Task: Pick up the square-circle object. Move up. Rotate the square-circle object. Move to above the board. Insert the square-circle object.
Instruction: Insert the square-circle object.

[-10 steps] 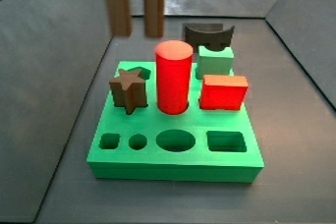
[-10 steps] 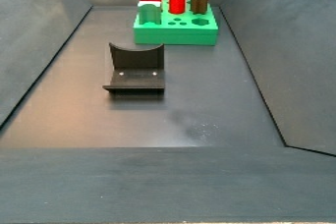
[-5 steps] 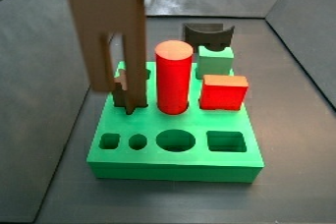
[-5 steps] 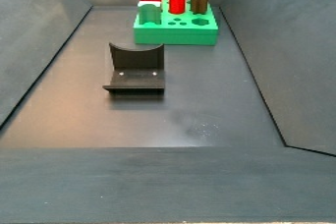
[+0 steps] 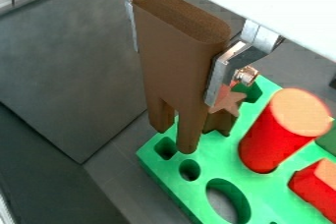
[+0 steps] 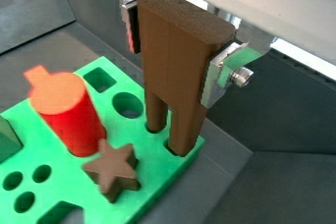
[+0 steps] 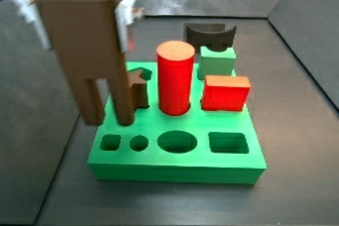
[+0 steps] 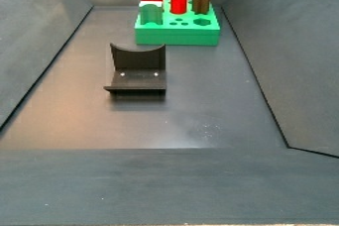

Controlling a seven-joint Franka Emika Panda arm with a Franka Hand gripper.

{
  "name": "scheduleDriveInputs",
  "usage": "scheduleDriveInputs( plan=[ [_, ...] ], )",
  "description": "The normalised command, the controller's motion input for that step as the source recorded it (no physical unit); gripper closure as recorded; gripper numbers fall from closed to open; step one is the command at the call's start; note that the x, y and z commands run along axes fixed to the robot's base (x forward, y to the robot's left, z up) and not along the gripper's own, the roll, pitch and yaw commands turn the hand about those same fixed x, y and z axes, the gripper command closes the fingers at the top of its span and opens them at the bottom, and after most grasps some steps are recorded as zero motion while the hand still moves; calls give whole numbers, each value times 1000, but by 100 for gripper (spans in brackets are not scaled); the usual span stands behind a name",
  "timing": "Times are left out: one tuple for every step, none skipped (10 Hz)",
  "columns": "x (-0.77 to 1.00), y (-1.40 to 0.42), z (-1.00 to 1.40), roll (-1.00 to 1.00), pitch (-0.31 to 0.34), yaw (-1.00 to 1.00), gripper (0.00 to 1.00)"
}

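Observation:
My gripper (image 7: 77, 10) is shut on the square-circle object (image 7: 87, 56), a medium-brown flat piece held upright with its two prongs pointing down. The prong tips hang just over the left side of the green board (image 7: 199, 166), beside the dark brown star block (image 7: 138, 89) and behind the small square hole (image 7: 113, 143) and small round hole (image 7: 138, 143). Both wrist views show the object (image 5: 178, 66) (image 6: 178, 71) clamped between the silver fingers (image 5: 234, 61) (image 6: 223, 68), over the board (image 5: 178, 174) (image 6: 151, 184). In a side view it rises above the far board (image 8: 179, 34).
On the board stand a red cylinder (image 7: 175, 76), a red cube (image 7: 225, 93), a small green cube (image 7: 219, 61) and a dark brown star block (image 7: 209, 35). A large round hole (image 7: 175, 141) and a square hole (image 7: 228, 143) lie along its front. The fixture (image 8: 135, 68) stands mid-floor.
The gripper has come down and toward the board's front left with the square-circle object; a second ago only its prongs showed at the top, behind the board.

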Motion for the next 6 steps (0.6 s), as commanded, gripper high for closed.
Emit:
scheduleDriveInputs(
  plan=[
    [0,-229,-243,356,-61,0,100],
    [151,-183,-377,379,16,0,100],
    [291,-103,-489,227,0,0,100],
    [417,-17,-429,100,10,-11,100],
    [309,0,-366,0,1,0,100],
    [174,0,-211,-37,0,-83,100]
  ],
)
